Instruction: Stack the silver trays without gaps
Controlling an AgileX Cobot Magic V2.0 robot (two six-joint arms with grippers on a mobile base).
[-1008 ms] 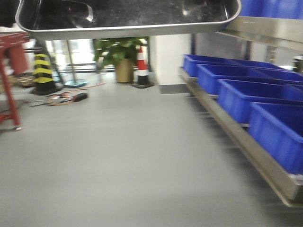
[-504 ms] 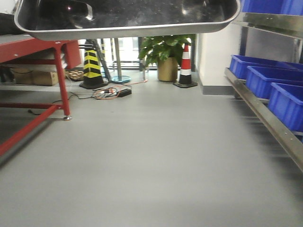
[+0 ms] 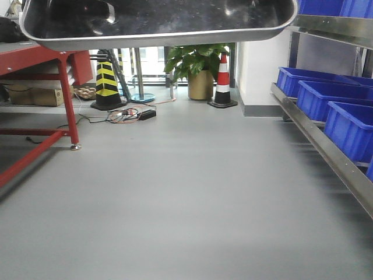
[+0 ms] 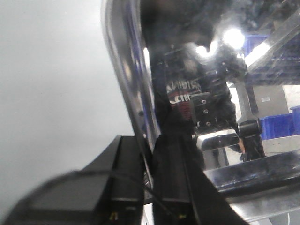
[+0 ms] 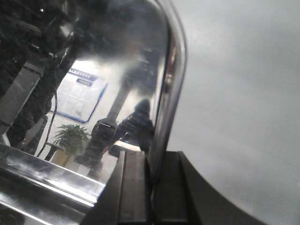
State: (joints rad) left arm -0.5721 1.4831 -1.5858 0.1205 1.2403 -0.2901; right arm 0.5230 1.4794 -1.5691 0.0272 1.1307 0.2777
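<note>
Plant [image 3: 198,61] now slightly further left; silver tray [image 3: 157,23] rim pinched between both jaws.

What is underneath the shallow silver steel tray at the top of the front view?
Below the shallow silver steel tray grey floor shows, well apart. The left gripper and right gripper clamp its rim. Its upper face is hidden in the front view.

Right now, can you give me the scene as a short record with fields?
tray: one, held up, across top of front view
left hand: shut on the tray rim
right hand: shut on the tray rim
stack: none in view
right side: blue bins on shelf
left side: red table
ahead: plant, two cones
</note>
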